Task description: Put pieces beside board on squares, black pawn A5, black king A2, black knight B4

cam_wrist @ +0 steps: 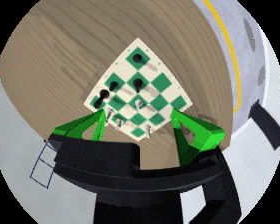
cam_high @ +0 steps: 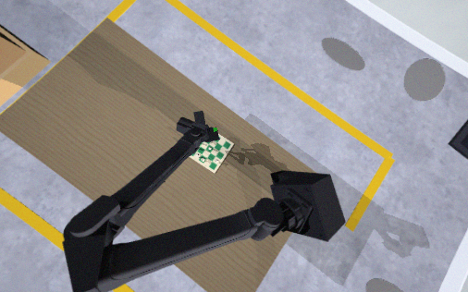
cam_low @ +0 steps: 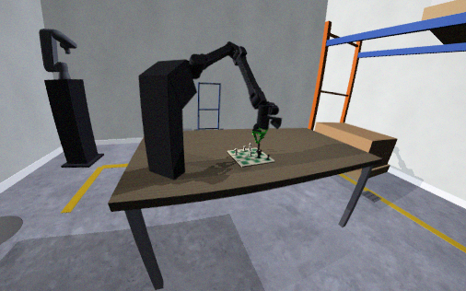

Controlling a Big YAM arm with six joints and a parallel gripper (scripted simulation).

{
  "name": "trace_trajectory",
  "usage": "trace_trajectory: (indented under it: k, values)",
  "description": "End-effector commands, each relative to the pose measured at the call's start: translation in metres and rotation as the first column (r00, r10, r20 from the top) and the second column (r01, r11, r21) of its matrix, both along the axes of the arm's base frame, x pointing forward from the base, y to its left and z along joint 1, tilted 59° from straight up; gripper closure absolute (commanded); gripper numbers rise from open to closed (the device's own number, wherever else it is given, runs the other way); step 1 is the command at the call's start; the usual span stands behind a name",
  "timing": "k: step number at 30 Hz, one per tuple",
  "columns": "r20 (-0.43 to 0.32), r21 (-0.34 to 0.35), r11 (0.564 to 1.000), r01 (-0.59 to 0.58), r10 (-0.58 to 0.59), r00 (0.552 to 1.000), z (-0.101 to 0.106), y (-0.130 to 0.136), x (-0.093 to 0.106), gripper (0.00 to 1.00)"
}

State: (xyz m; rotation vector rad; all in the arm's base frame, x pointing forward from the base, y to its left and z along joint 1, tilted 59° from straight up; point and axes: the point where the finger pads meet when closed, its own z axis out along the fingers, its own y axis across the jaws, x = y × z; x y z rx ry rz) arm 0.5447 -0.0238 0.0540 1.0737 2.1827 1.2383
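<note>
The small green-and-cream chessboard (cam_high: 218, 164) (cam_low: 246, 162) (cam_wrist: 165, 83) lies in the middle of the wooden table (cam_high: 91, 115) (cam_low: 297, 152). My gripper (cam_high: 210, 135) (cam_low: 259, 138) (cam_wrist: 138, 112) is open and empty, and hangs just above the board's near edge. In the wrist view its green fingers stand wide to either side of the board. One black piece (cam_wrist: 136, 58) stands toward the far corner, another (cam_wrist: 136, 84) near the middle, and two more (cam_wrist: 114, 84) (cam_wrist: 103, 95) by the left edge. Small white pieces (cam_wrist: 118, 120) stand near the fingers. I cannot tell the piece types or the square labels.
The arm's tall black base block (cam_high: 308, 203) (cam_low: 164, 120) stands on the table beside the board. A cardboard box (cam_low: 357, 135) sits past the table's far right end. A shelf rack (cam_low: 343, 55) stands at the wall.
</note>
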Motion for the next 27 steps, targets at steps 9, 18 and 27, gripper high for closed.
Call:
trace_trajectory:
  k: [9,18,27]
  values:
    - [0.013,-0.008,1.0,0.009,-0.009,1.0,0.009,-0.007,-0.001,0.0]
    - [0.014,-0.009,1.0,0.021,-0.021,1.0,0.012,-0.017,-0.007,0.0]
    - [0.015,-0.009,1.0,0.02,-0.02,1.0,0.03,-0.035,-0.031,0.0]
